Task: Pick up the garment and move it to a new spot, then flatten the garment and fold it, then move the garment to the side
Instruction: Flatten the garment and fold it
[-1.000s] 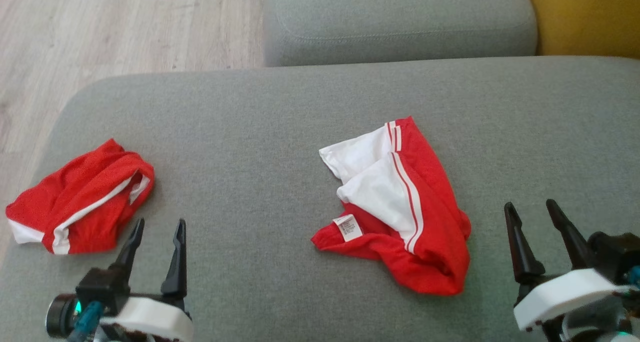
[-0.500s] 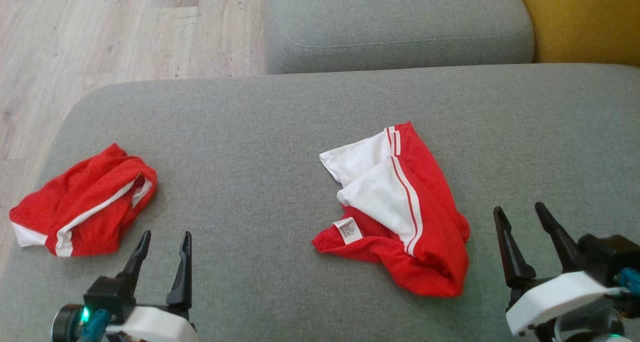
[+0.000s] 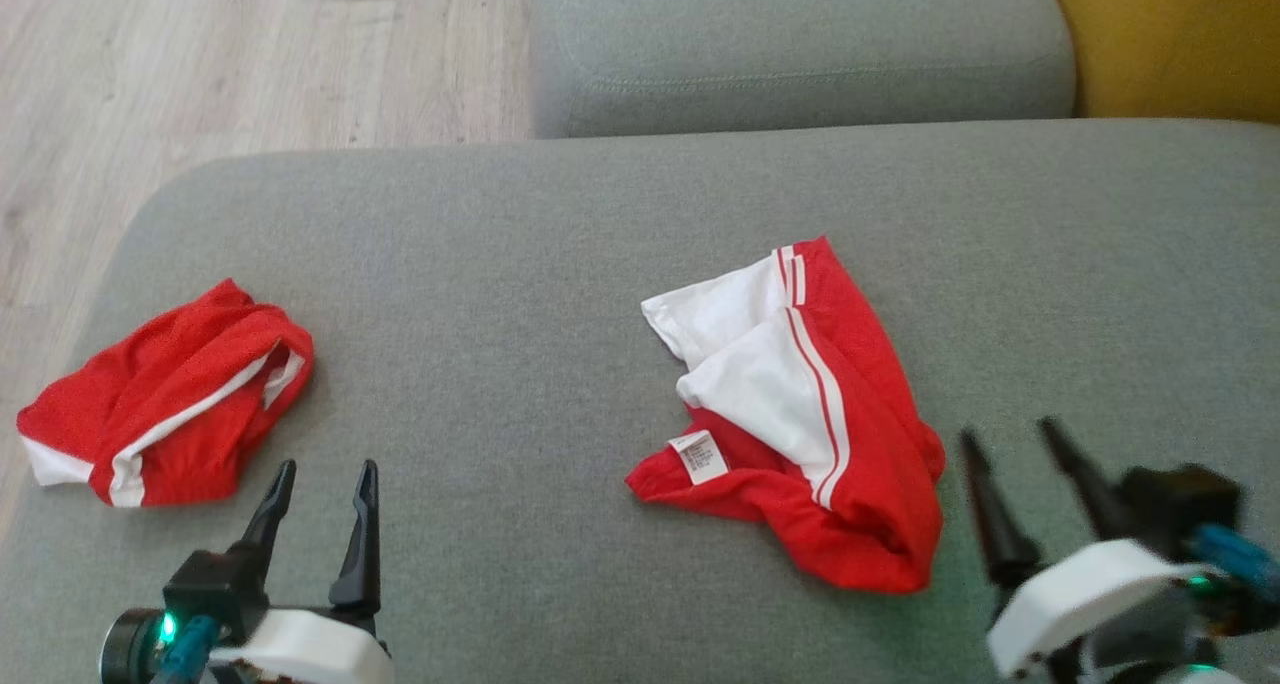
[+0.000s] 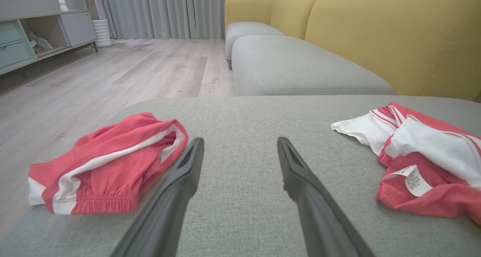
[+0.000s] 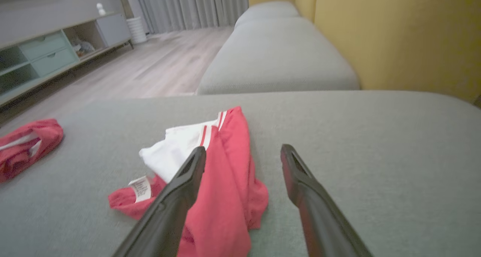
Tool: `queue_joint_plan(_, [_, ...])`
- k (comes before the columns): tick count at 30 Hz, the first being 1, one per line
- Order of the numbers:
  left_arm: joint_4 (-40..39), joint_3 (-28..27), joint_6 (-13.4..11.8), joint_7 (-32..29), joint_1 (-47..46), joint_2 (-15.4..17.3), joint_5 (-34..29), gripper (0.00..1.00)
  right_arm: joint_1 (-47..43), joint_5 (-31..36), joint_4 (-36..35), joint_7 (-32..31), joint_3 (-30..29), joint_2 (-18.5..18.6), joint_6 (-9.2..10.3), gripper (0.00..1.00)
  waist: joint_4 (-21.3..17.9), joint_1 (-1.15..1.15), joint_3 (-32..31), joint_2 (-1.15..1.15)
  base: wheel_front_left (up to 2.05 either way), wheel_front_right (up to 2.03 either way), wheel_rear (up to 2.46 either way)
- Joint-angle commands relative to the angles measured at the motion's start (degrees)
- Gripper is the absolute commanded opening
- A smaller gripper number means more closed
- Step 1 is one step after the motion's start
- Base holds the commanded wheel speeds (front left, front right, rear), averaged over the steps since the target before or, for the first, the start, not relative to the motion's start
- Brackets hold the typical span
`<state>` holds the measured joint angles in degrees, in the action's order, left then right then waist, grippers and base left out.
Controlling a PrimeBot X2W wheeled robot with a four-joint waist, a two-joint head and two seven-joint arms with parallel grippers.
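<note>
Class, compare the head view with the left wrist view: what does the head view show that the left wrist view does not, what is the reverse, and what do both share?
Head view adds: the right gripper, open, at the white-and-red garment's near right.
Left wrist view adds: grey curtains, a cabinet with pale green drawers, a white pot beside it.
Both share: the left gripper, open, pointing between the two garments; the bunched red garment on the left; the care label; the grey cushion; the wood floor; the yellow sofa back.
</note>
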<state>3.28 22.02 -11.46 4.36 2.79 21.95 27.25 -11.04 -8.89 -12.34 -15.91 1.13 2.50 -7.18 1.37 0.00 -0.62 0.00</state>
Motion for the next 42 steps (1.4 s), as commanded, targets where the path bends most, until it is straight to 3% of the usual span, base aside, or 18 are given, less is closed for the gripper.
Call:
queue_joint_plan(1, [-1.80, -2.62, -0.40, 0.62, -3.44, 1.13, 0.01, 1.00, 3.69, 0.52, -0.92, -2.08, 2.43, 0.38, -0.31, 1.00, 0.39, 0.00, 0.57, 0.00, 0.00, 0.00, 0.00])
queue_joint_plan(19, [0.90, -0.23, 1.04, 5.63, -13.96, -2.91, -2.00, 1.00, 22.29, -0.44, 17.00, -19.68, 12.33, 6.64, -0.31, 1.00, 8.37, 0.00, 9.59, 0.00, 0.00, 0.00, 0.00])
queue_joint_plan(20, [1.31, -0.15, 1.10, 5.86, -14.11, -3.10, -1.95, 1.00, 22.47, -0.67, 17.13, -20.31, 12.55, 6.98, -0.31, 0.75, 8.47, 0.00, 9.54, 0.00, 0.00, 0.00, 0.00])
queue_joint_plan(22, [2.03, -0.08, 1.13, 6.24, -14.24, -3.35, -1.86, 1.00, 22.70, -1.03, 16.22, -20.01, 12.78, 7.61, -0.31, 0.00, 8.44, 0.00, 9.27, 0.00, 0.00, 0.00, 0.00])
queue_joint_plan(27, [3.06, -0.45, 0.63, 6.84, -13.45, -3.29, -1.54, 1.00, 20.66, -1.46, 11.18, -16.15, 9.14, 5.87, -0.31, 0.00, 6.76, 0.00, 8.05, 0.00, 0.00, 0.00, 0.00])
queue_joint_plan(32, [3.00, -0.95, -0.16, 7.02, -12.05, -2.96, -1.07, 1.00, 14.47, -0.51, 4.58, -10.32, -2.91, 1.58, -0.31, 0.00, 4.22, 0.00, 6.74, 0.00, 0.00, 0.00, 0.00])
queue_joint_plan(37, [2.47, -1.13, -0.71, 6.97, -10.75, -2.78, -0.64, 1.00, 7.51, -4.04, 5.65, -7.56, -16.34, 0.43, -0.31, 0.00, 2.90, 0.00, 5.93, 0.00, 0.00, 0.00, 0.00])
queue_joint_plan(38, [2.33, -1.22, -0.86, 6.98, -10.49, -2.70, -0.56, 1.00, 6.53, -5.90, 7.02, -6.66, -18.53, 0.42, -0.31, 0.24, 2.62, 0.00, 5.86, 0.00, 0.00, 0.00, 0.00])
queue_joint_plan(39, [2.17, -1.30, -0.99, 6.96, -10.24, -2.63, -0.47, 1.00, 5.62, -6.91, 8.83, -6.17, -20.40, 0.41, -0.31, 1.00, 2.36, 0.00, 5.82, 0.00, 0.00, 0.00, 0.00])
queue_joint_plan(42, [1.75, -1.47, -1.37, 6.88, -9.52, -2.42, -0.26, 1.00, 4.87, -9.99, 13.67, -3.25, -23.48, 0.40, -0.31, 1.00, 1.79, 0.00, 5.60, 0.00, 0.00, 0.00, 0.00])
